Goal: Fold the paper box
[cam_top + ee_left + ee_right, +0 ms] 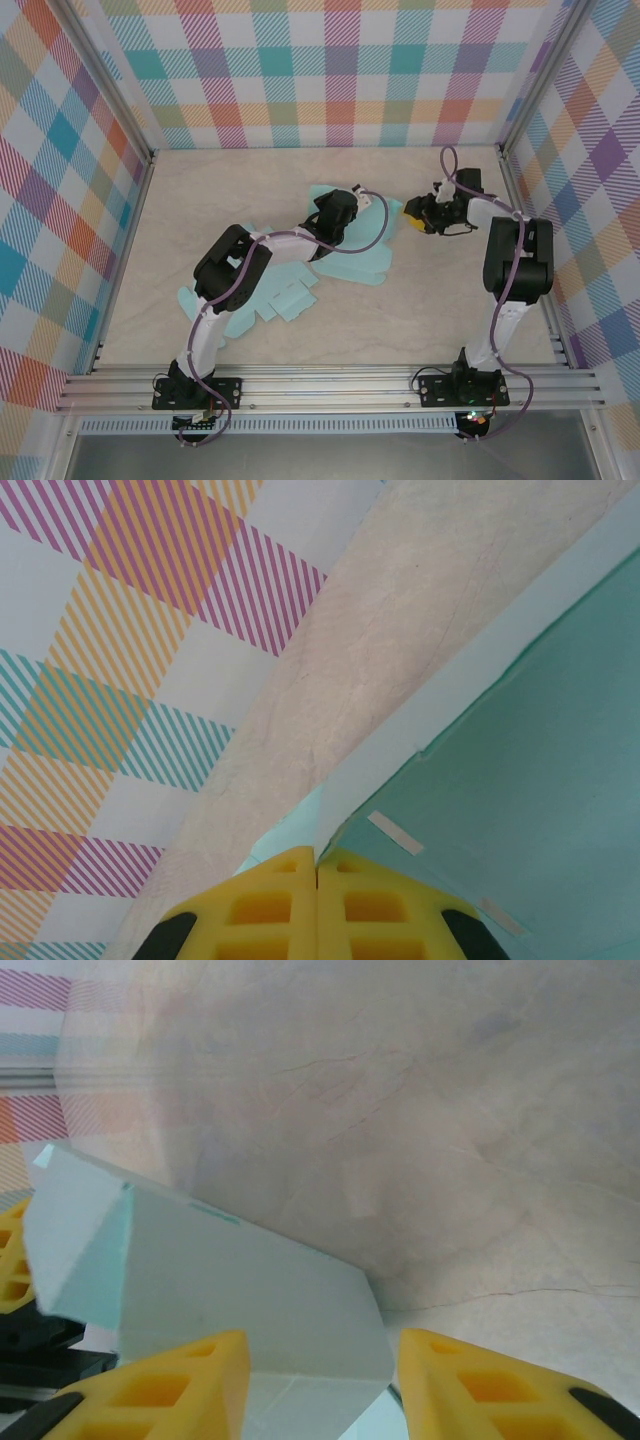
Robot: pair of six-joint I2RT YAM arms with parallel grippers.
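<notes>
The paper box [352,256] is a pale teal sheet with flaps, lying partly folded in the middle of the table. My left gripper [343,214] is at its far edge, and its yellow fingers [270,905] are shut on a thin raised flap [360,780] of the box. The teal panel [520,780] with tape strips lies to the right of that flap. My right gripper [411,214] is at the box's right end. Its jaws are open, and a pale folded flap [230,1280] stands between and beyond the fingertips [195,1375], untouched by the right one.
More flat teal paper parts [285,298] lie near the left arm's forearm at front left. Plaid walls [340,70] enclose the table on three sides, with metal rails at the near edge [330,385]. Bare marbled tabletop [450,310] spreads to the front right.
</notes>
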